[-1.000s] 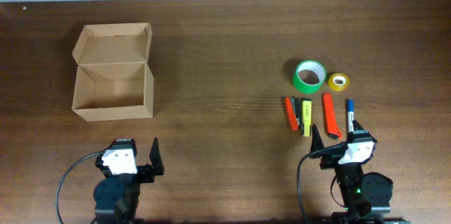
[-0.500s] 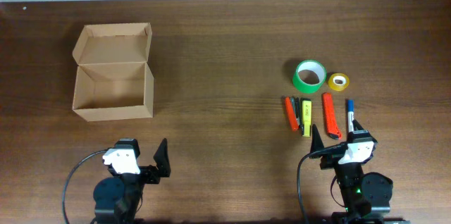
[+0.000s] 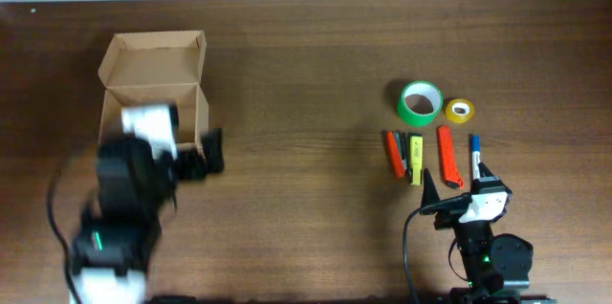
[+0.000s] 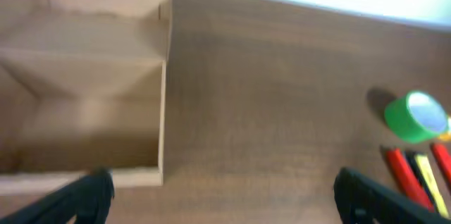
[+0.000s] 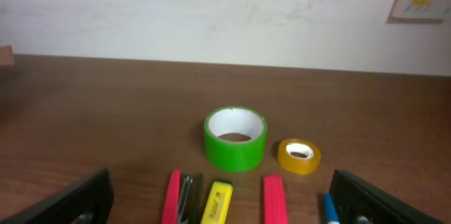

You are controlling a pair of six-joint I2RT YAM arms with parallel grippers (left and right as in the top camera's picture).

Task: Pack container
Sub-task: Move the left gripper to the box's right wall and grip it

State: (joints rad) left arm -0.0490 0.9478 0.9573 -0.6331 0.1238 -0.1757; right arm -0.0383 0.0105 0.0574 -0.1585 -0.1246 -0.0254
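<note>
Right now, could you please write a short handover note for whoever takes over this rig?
Left gripper: open, empty, by the near right corner of the container.
Right gripper: open, empty, just short of the row of pens and markers.
The container sits far left, flap lid open, and looks empty, though the view is blurred.
Green tape roll and yellow tape roll lie just beyond the pens.
Done: nothing packed yet.
Left: move the items into the container, then probably close the flap.

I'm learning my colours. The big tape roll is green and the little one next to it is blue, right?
No. The big tape roll is green, but the little roll next to it is yellow; the right wrist view shows it.
</note>
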